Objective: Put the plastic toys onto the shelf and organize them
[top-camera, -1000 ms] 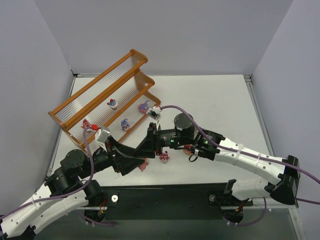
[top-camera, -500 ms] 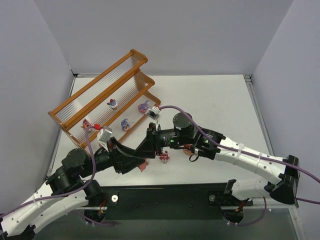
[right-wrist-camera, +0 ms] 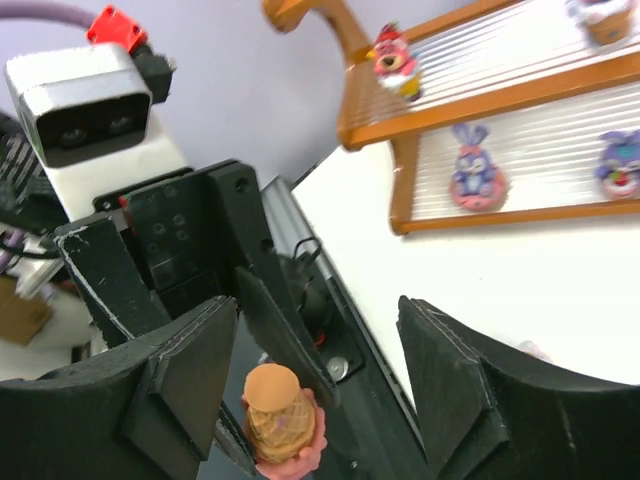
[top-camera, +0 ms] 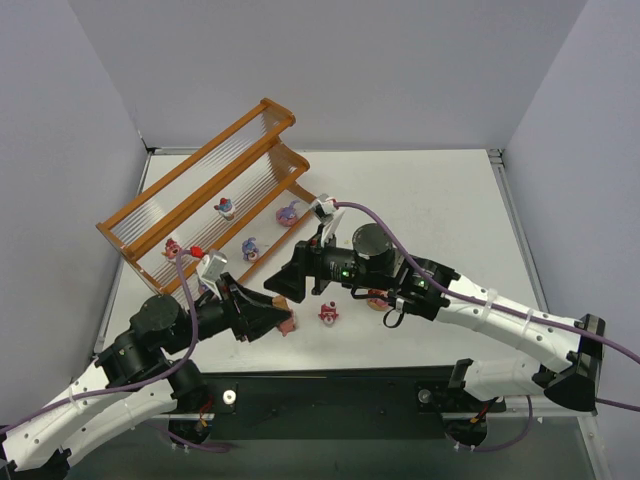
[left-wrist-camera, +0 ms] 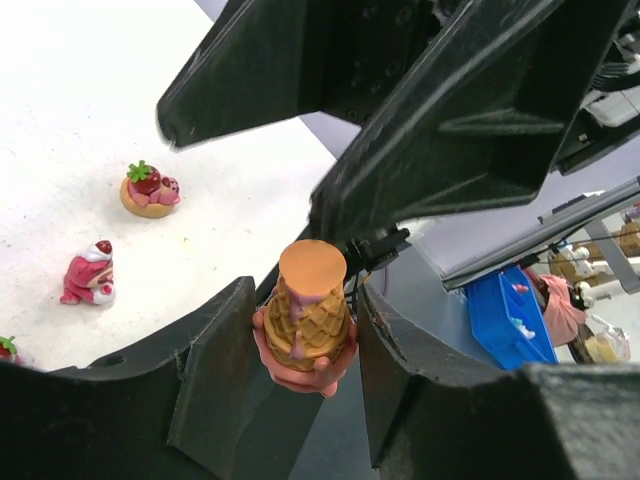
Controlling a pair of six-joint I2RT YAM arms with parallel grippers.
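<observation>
An ice-cream cone toy (left-wrist-camera: 305,310) clamped in the left jaws, right jaws spread apart around it, other toys (top-camera: 226,208) seated on the shelf (top-camera: 200,172).

From above, the left fingers (top-camera: 268,311) hide most of 1 toy (top-camera: 289,323), perhaps a cone.

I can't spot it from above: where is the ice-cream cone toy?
Centre of the left wrist view: the ice-cream cone toy is gripped in the left pincer, facing the open right pincer, near the table's front edge.
</observation>
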